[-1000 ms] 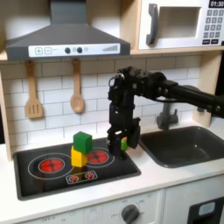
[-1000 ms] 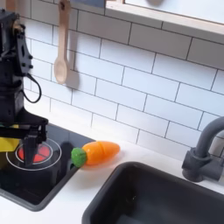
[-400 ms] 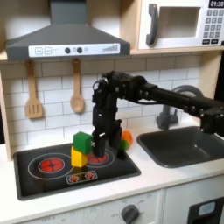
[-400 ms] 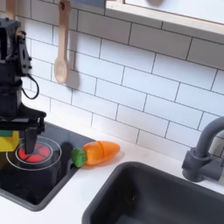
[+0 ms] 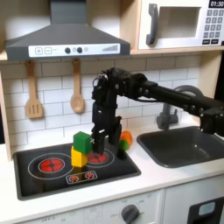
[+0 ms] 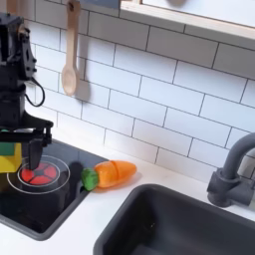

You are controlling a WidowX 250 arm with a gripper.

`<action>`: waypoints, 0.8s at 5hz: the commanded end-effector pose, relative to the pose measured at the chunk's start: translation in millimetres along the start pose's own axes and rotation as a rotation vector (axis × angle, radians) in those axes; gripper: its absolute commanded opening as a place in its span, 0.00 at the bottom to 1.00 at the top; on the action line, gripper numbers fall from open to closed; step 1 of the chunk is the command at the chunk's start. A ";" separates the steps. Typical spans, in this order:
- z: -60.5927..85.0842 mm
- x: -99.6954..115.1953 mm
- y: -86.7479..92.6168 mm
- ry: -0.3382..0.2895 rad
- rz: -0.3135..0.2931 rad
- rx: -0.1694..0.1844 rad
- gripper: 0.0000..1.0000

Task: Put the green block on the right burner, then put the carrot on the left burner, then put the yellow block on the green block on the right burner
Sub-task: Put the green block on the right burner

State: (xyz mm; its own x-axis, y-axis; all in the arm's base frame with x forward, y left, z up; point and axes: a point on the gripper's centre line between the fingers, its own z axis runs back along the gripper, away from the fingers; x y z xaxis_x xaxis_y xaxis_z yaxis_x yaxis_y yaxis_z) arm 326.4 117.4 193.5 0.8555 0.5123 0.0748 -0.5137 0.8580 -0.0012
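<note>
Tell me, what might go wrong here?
The gripper hangs right beside the small green cube stacked on the small yellow cube; a sideways nudge could topple them. The orange toy carrot lies off the glossy black hob, against its edge, so grabbing it cleanly may prove awkward.

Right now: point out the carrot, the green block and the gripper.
carrot (image 6: 112,173): second exterior view, middle of the orange body.
green block (image 5: 82,141): first exterior view, front face, stacked on the yellow block (image 5: 79,157).
gripper (image 6: 36,159): second exterior view, between the fingertips above the burner (image 6: 45,177).
</note>
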 end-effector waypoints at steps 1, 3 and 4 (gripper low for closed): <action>7.3 17.7 4.2 -0.038 0.057 -0.007 1.00; 0.2 28.7 6.7 -0.028 0.091 0.000 1.00; -0.1 28.6 6.2 -0.027 0.088 -0.002 1.00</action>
State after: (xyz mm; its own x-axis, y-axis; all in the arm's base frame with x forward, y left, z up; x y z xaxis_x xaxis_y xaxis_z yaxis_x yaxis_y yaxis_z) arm 347.9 136.2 196.3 0.8058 0.5831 0.1031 -0.5852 0.8108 -0.0115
